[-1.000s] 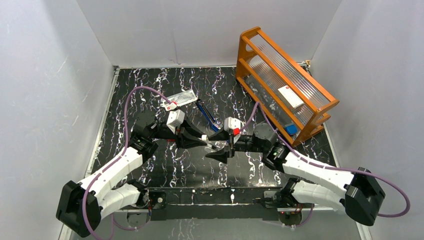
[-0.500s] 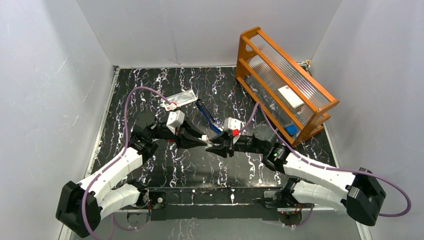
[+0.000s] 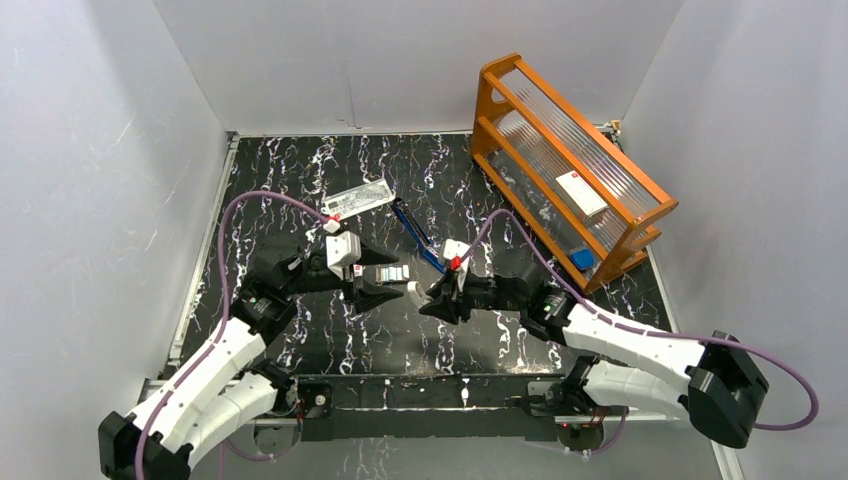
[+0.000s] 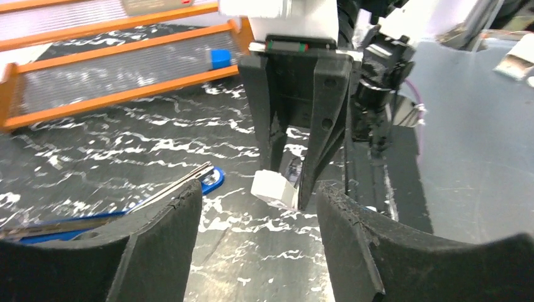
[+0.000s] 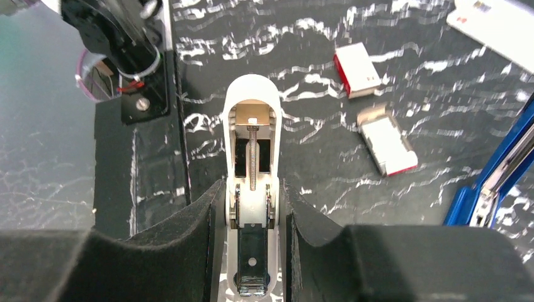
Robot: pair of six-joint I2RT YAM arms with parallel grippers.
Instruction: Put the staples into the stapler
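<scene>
My right gripper is shut on a small white-silver oblong gadget, which sticks out forward from between its fingers, spring side up. From above, the right gripper holds that gadget well above the table's middle, pointing left. My left gripper stands open just left of it and holds nothing; its wrist view shows the gadget ahead, beyond the open fingers. The blue stapler lies opened flat on the table behind both grippers, with its blue end showing. The staples do not show on their own in any view.
An open white-and-red cardboard box and a shut red-and-white one lie on the black marbled table under the left gripper. A flat white packet lies further back. An orange wooden rack stands at the back right.
My right gripper shut on the white gadget. My left gripper then let go of it, opened and drew back to the left.
</scene>
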